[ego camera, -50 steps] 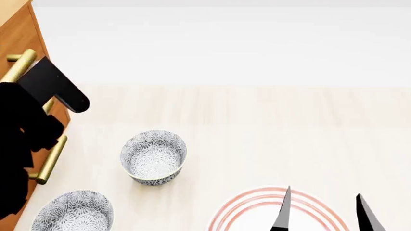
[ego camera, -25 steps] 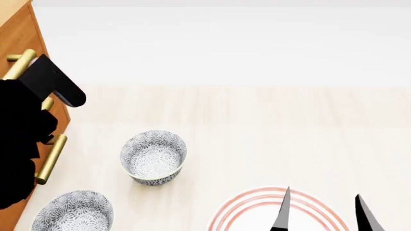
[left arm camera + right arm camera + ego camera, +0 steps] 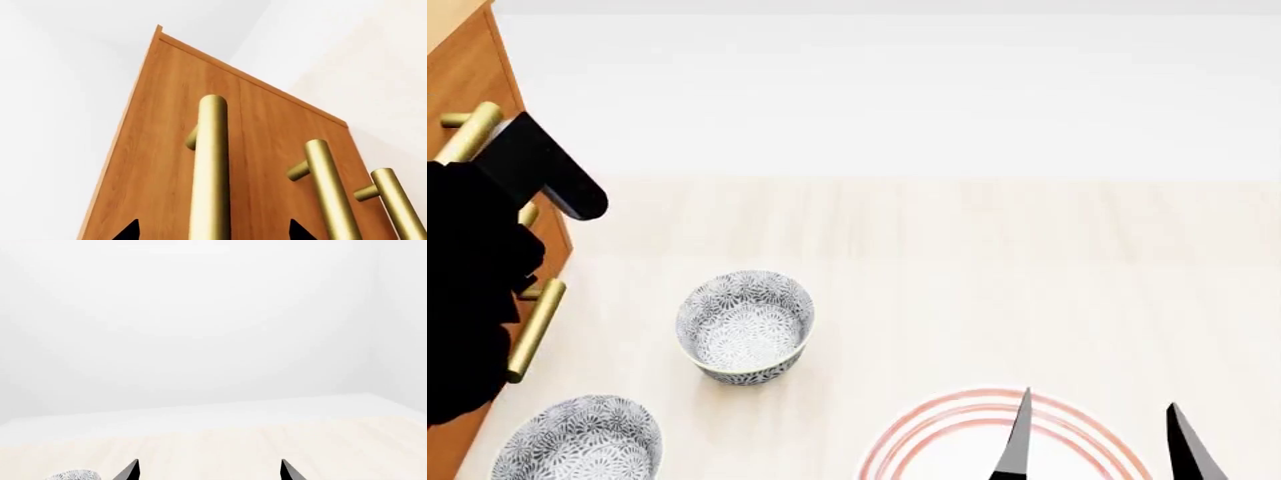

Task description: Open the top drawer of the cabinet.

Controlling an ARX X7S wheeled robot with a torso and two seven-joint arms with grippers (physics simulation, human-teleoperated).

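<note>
From the head camera, the large orange-brown wooden cabinet stands at the far left edge of the scene, its flat fronts facing right over the pale wooden floor. The black left gripper is up against the front of the cabinet at the brass bar handle of the top drawer, one dark finger jutting out to the right of the bar; the arm hides the contact. A second brass handle shows nearer along the cabinet. Right of the cabinet sits a grey-and-white patterned bowl, with a second patterned bowl nearer and to its left, the two apart. At the near edge, the two black fingertips of the right gripper hang spread above a white plate with red rings. From the left wrist camera, the brass cylindrical handle runs straight between the gripper's two black fingertips, which stand apart on either side of it without visibly touching, and two more brass handles lie beyond on the same wooden face. From the right wrist camera, the right fingertips are spread with nothing between them, above bare floor, with a bowl's rim just in sight.
</note>
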